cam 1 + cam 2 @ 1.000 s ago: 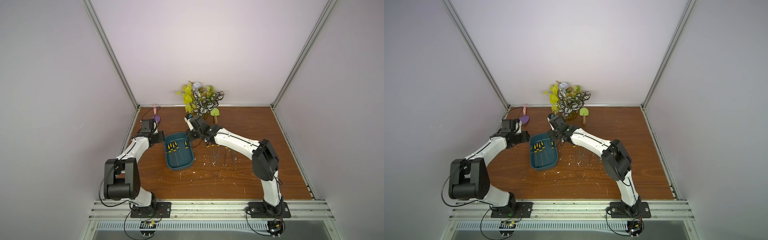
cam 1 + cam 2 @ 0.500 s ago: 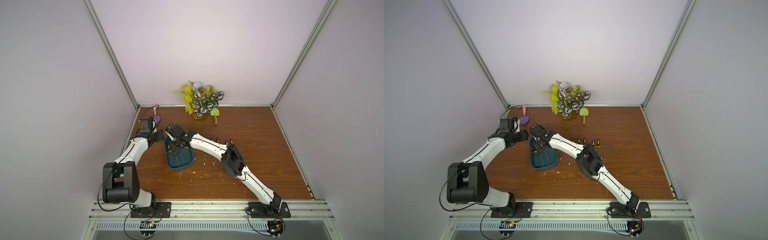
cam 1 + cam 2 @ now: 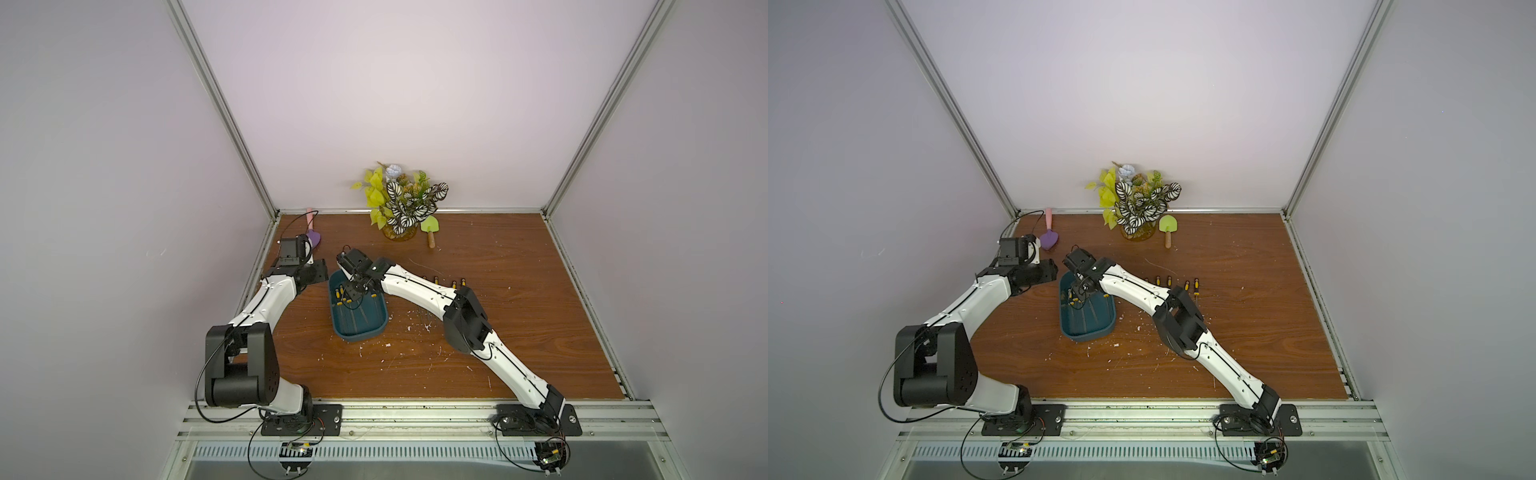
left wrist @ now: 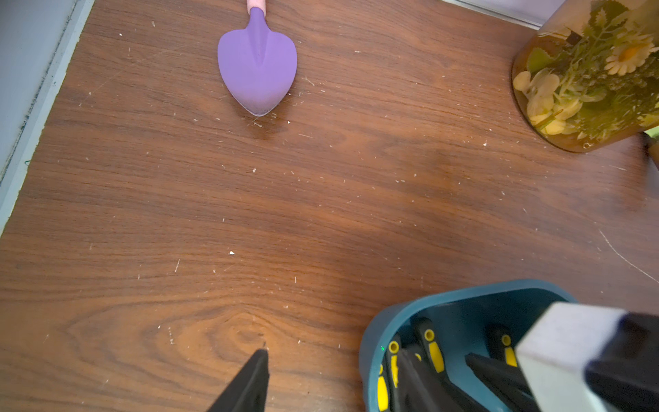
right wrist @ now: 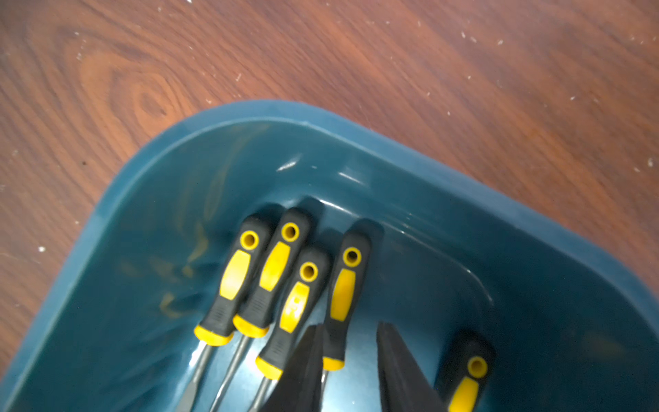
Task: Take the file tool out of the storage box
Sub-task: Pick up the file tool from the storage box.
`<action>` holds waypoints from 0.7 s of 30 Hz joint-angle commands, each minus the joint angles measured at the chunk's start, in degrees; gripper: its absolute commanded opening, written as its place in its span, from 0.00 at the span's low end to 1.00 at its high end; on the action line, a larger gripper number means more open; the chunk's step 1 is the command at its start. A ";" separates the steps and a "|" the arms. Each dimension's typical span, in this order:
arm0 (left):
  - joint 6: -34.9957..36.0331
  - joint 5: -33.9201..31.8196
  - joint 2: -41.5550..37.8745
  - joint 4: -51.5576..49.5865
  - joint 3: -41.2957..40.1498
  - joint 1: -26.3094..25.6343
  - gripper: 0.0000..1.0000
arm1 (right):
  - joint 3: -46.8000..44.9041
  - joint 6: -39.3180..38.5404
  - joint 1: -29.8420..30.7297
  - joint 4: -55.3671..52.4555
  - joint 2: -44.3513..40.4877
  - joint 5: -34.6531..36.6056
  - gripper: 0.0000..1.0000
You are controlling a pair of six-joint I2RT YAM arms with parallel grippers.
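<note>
Purple trowel (image 4: 256, 67) lies at the far left of the table (image 3: 519, 332). Next along, the left arm's fingers (image 4: 249, 381) sit by the far left corner of the storage box (image 3: 359, 337). One of them shows over bare wood just outside the box wall with nothing against it, so they look parted and empty.

Inside the teal box, five files with yellow-and-black handles lie along its length, handles towards the far end. The right arm's fingers (image 5: 303, 374) are down in that end with a narrow gap between them, closed on nothing.

The file tool (image 5: 344, 296) to go for lies just ahead of and under that gap. Its collar end sits between the two tips, close by one of them. Its long axis runs nearly in line with the fingers' reach, so I judge they would shut across its width. The right arm is plainly the nearer one.

A cluster of three handles (image 5: 271, 271) crowds one side of it, and a fifth handle (image 5: 467, 371) lies apart on the other. Further right, more files (image 3: 1169, 280) lie in a row on the table.
</note>
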 commanded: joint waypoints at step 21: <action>-0.12 0.04 -0.62 -0.24 0.19 0.89 0.60 | 4.07 -0.45 -0.01 -2.55 4.10 -1.26 0.32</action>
